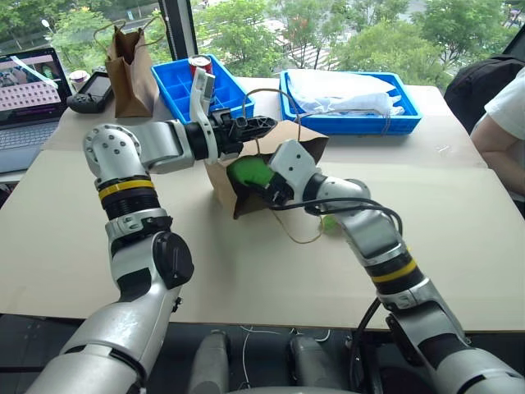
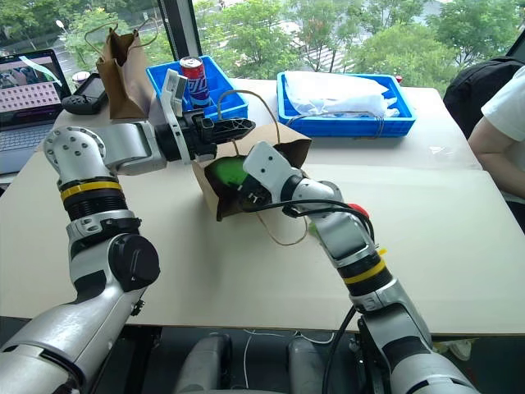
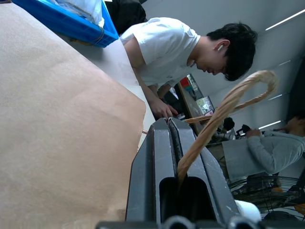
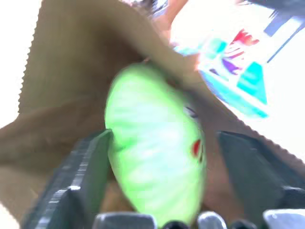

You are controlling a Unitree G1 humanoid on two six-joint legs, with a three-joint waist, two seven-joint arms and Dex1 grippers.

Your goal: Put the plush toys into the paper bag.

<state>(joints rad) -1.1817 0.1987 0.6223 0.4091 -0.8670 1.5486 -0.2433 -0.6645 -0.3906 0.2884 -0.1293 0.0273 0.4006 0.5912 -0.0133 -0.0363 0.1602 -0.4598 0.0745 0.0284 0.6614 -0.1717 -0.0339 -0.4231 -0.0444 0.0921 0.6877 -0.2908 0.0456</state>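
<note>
Lime-green plush toy (image 4: 152,143) sitting right in the mouth of the wide brown paper bag (image 1: 230,187), which lies tipped on the tabletop (image 1: 98,246). Right pincer (image 4: 162,157) spread wide, one finger touching the toy, the other well off it (no squeeze). Left pincer (image 3: 178,138) clamped tight on the bag's twisted handle (image 3: 228,102), holding it up. Red chili plush (image 2: 356,210) half hidden behind the right forearm. Blue crates (image 1: 349,115) further back.

text: none legible | can (image 2: 190,69): lettering too small
</note>
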